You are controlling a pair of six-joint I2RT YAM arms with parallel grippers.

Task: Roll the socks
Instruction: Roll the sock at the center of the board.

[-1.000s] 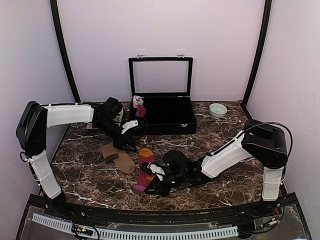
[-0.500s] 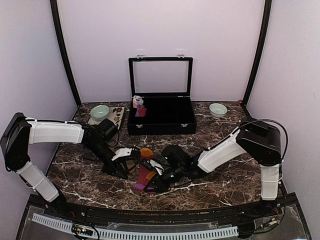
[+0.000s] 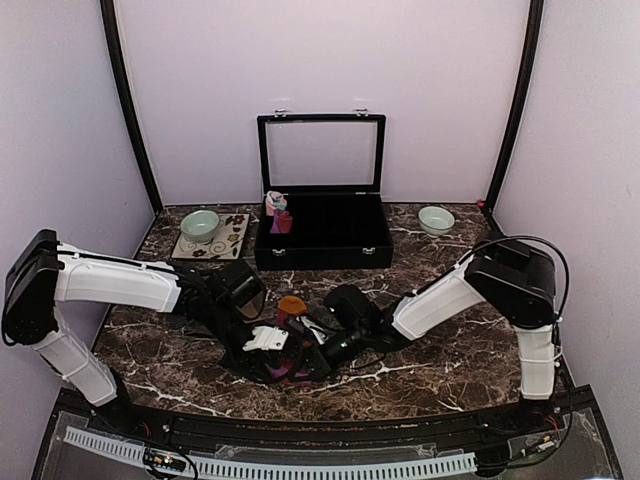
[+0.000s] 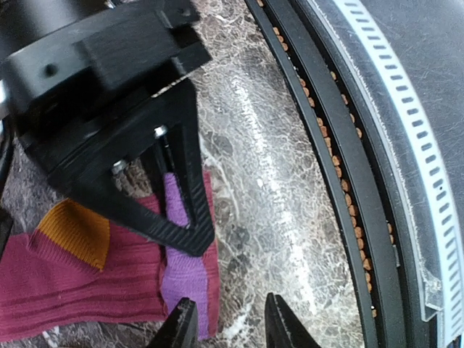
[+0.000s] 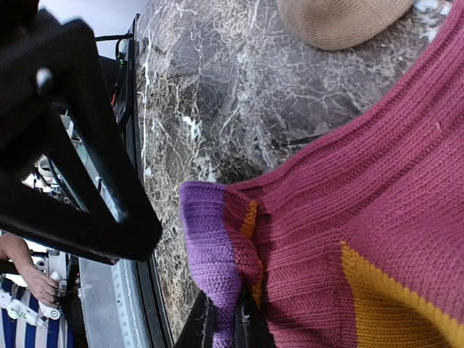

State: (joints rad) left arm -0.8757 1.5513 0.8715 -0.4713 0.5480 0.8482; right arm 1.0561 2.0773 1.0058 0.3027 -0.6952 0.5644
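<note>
Maroon sock (image 5: 362,188) lying flat, purple-orange cuff bunched; tan sock (image 5: 341,18) nearby.

No legible text, labels, brands or numbers anywhere.

The top view looks down on the sock (image 3: 292,306) from high in front of it, far enough to take in the whole table (image 3: 440,350). The left wrist view hangs close above the sock's cuff (image 4: 185,283), facing down; the right wrist view sits closer still at that cuff (image 5: 210,254); all three share the sock
</note>
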